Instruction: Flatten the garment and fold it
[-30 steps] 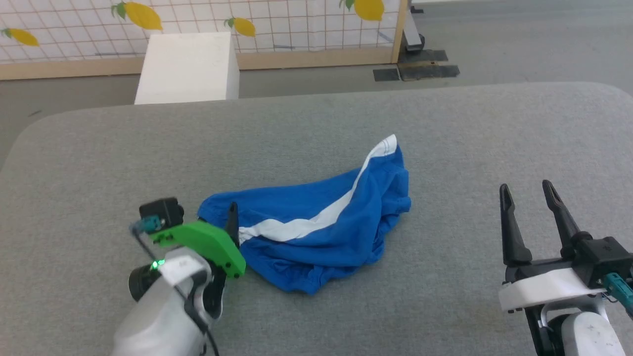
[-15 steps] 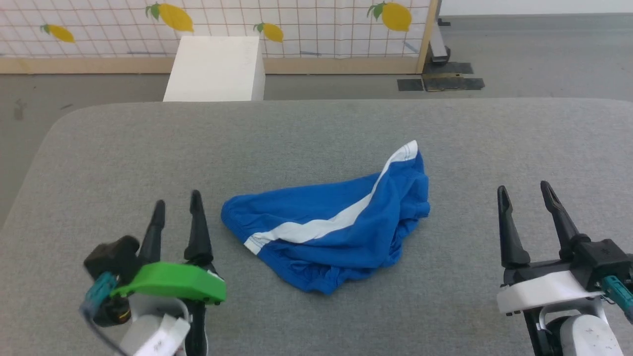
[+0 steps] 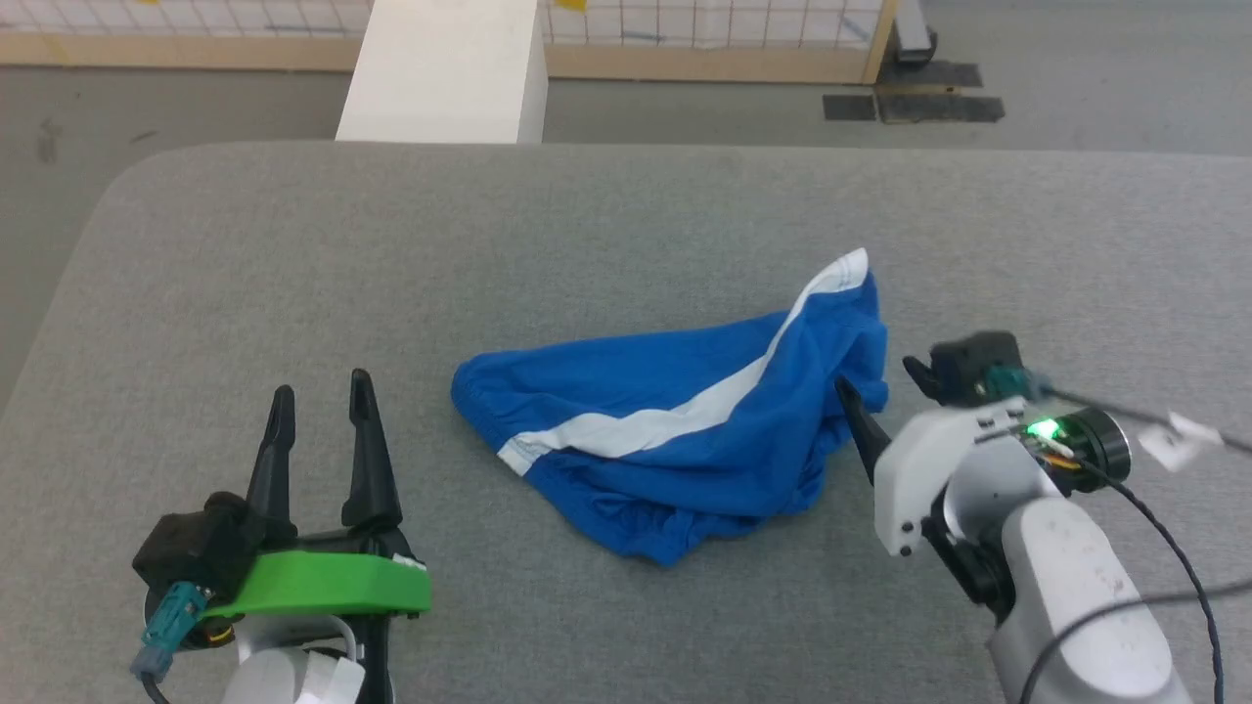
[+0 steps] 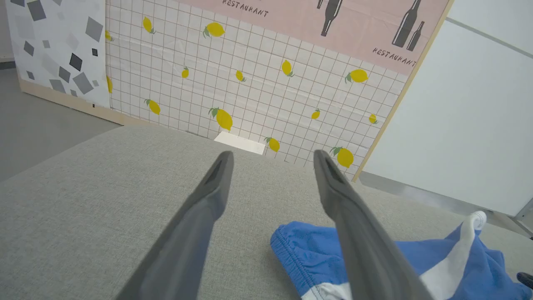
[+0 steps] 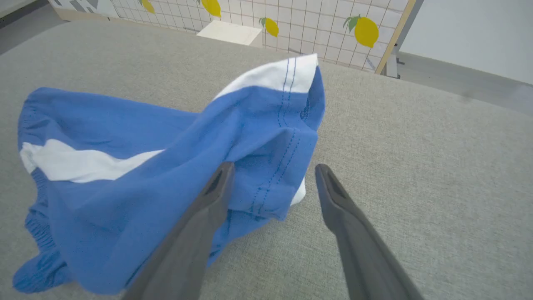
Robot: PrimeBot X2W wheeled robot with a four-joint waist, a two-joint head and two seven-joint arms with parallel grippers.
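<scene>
The garment [image 3: 675,430] is a pair of bright blue shorts with a white stripe, lying crumpled in the middle of the grey table [image 3: 626,215]. One white-trimmed corner of it sticks up at the far right. My left gripper [image 3: 321,389] stands open at the lower left, apart from the garment's waistband end, with nothing between its fingers. In the left wrist view the left gripper [image 4: 272,154] points past the garment [image 4: 304,246]. My right gripper [image 3: 875,391] is open at the garment's right end. In the right wrist view the right gripper [image 5: 274,166] has a blue hem fold of the garment [image 5: 125,137] lying between its fingers.
A white box [image 3: 445,68] stands on the floor just beyond the table's far edge. Behind it runs a lemon-patterned panel [image 4: 250,83] with a wooden frame. Bare grey tabletop surrounds the garment on all sides.
The head camera has shifted. My left gripper has pulled back from the garment's left end to the lower left. My right gripper has swung in to the garment's right end.
</scene>
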